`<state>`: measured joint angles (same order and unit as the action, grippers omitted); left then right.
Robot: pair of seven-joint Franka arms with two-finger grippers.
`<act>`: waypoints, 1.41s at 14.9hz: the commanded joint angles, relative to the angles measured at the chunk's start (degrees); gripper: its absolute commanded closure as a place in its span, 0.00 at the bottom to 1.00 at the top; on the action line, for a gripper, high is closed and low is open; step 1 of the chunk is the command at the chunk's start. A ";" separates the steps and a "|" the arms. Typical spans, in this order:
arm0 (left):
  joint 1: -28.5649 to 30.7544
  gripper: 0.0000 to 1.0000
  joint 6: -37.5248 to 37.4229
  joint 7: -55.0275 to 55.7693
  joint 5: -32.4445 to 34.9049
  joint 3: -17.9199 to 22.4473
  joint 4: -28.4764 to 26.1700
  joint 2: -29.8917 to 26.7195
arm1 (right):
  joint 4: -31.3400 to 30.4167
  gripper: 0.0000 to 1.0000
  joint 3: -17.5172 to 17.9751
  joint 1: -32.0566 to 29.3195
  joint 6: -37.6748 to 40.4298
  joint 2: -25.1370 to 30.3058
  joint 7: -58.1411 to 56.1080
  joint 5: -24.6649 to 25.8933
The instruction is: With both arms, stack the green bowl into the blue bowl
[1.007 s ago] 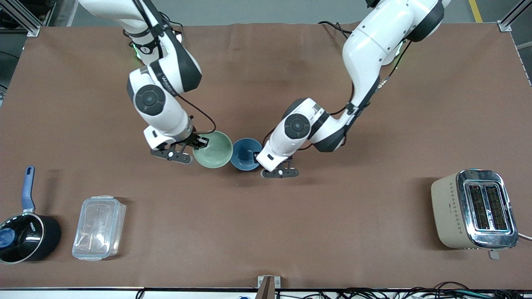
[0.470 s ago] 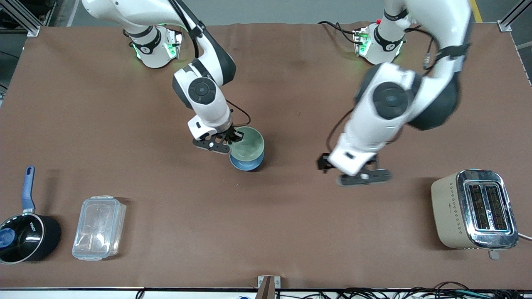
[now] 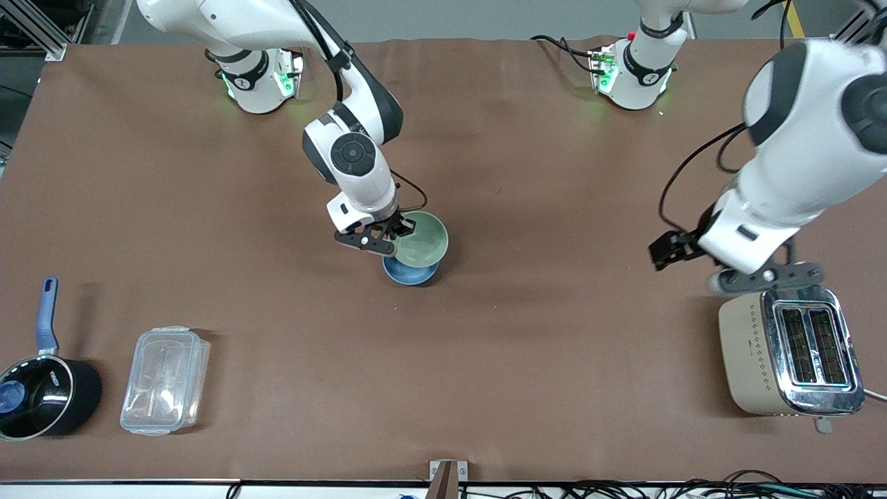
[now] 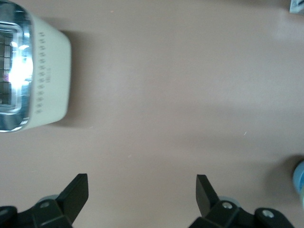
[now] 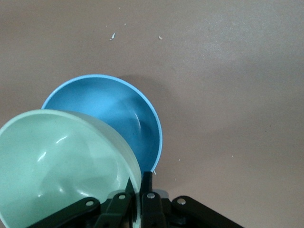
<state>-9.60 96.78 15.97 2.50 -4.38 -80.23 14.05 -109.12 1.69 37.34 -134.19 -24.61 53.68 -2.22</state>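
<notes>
My right gripper (image 3: pixel 396 232) is shut on the rim of the pale mint-green bowl (image 3: pixel 423 239) and holds it tilted over the sky-blue bowl (image 3: pixel 409 272), which stands on the brown table. In the right wrist view the green bowl (image 5: pixel 57 166) is clamped between my fingers (image 5: pixel 148 183) and overlaps the blue bowl (image 5: pixel 114 109); I cannot tell whether the two bowls touch. My left gripper (image 3: pixel 686 251) is open and empty, up over the table beside the toaster. In the left wrist view its fingers (image 4: pixel 78 187) stand wide apart with only bare table between them.
A beige and chrome toaster (image 3: pixel 790 350) stands at the left arm's end, also in the left wrist view (image 4: pixel 33 71). A clear plastic container (image 3: pixel 165 380) and a black saucepan with a blue handle (image 3: pixel 38 388) sit at the right arm's end, near the front camera.
My right gripper carried the green bowl from beside the blue bowl to over it. My left gripper left the blue bowl's side and swung up toward the toaster.
</notes>
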 commanded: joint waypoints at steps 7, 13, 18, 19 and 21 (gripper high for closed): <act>3.36 0.00 -7.39 -7.97 0.05 -0.10 -3.52 -9.12 | 1.54 0.99 -0.28 0.10 -0.54 -2.02 0.73 -0.86; 5.73 0.00 -8.71 -12.54 0.05 -1.68 -12.05 -16.15 | 1.98 0.83 -0.37 -1.30 -0.10 -2.19 -0.59 -0.94; 10.83 0.00 -8.19 -12.28 0.05 -7.57 -15.66 -19.58 | 4.35 0.00 -0.28 -1.65 0.51 -3.25 -0.68 -0.94; 10.83 0.00 -8.19 -12.28 0.05 -7.57 -15.66 -19.59 | 4.44 0.00 -0.37 -1.83 0.86 -3.16 -0.76 -0.86; 11.00 0.00 -8.36 -12.19 -0.21 -7.49 -15.48 -19.59 | 5.32 0.00 -0.55 -3.66 6.01 -0.89 -3.38 -0.24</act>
<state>0.29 88.14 3.98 2.50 -11.32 -94.43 -4.17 -105.29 0.81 35.85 -132.63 -27.11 53.15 -2.20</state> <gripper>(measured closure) 0.000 0.273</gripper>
